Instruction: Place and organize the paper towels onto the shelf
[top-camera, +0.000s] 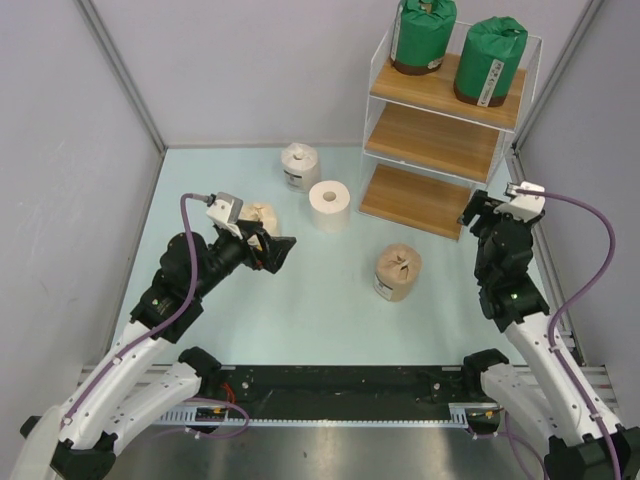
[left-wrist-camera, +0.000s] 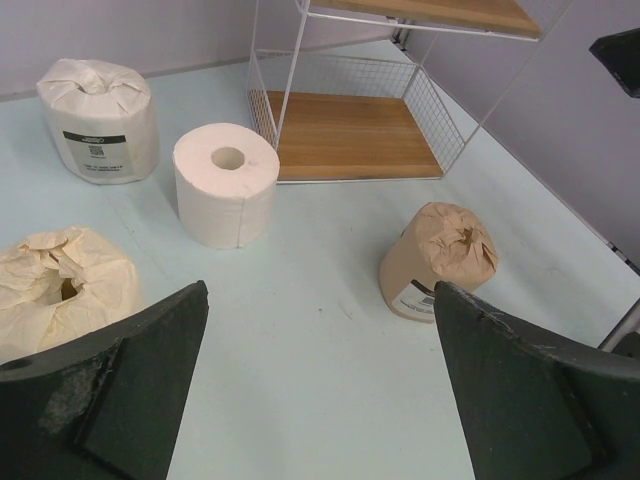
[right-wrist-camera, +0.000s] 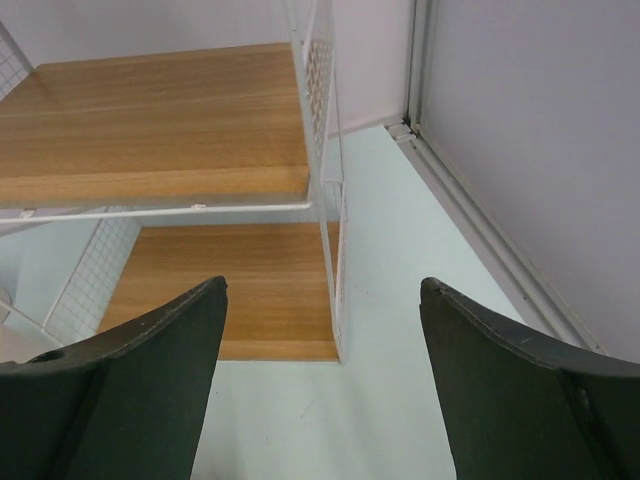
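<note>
**Currently: both grippers empty, four rolls on the table, two on the shelf**

Left gripper (left-wrist-camera: 320, 300): jaws spread wide, nothing between them. The cream roll (left-wrist-camera: 60, 285) sits just beside its left finger, and no contact is visible.

Right gripper (right-wrist-camera: 322, 290): jaws slightly less wide and empty. It faces the right end of the shelf (top-camera: 430, 135), close to the wire side panel (right-wrist-camera: 325, 120).

Handling (a judgement):
- The rolls look light, soft and easily squashed, so a gentle squeeze should be enough.
- The wrapped ones may slip in their crinkled film.
- The bare white roll (left-wrist-camera: 225, 185) offers more friction, but its outer sheets could dent or come loose.
- The best hold is probably across the curved side wall at mid-height, with the jaws opened nearly to their full spread.
- The gathered twist of wrap on top looks too flimsy to hold.

Roll positions, working outward:
- The bare white roll stands on end mid-table.
- The white-wrapped labelled roll (left-wrist-camera: 100, 120) stands beyond it, nearer the back wall.
- The tan roll (left-wrist-camera: 438, 260) stands in front of the bottom board, closer to the right arm.
- The two green rolls (top-camera: 425, 35) stand side by side on the top board.
- The middle and bottom boards hold nothing.

Arm pose:
- The left arm reaches forward over the table (top-camera: 330, 320) with its elbow bent. Its wrist is held nearly level and turned toward the centre.
- The right arm is folded more upright, with its wrist at the shelf's front right corner.
</note>
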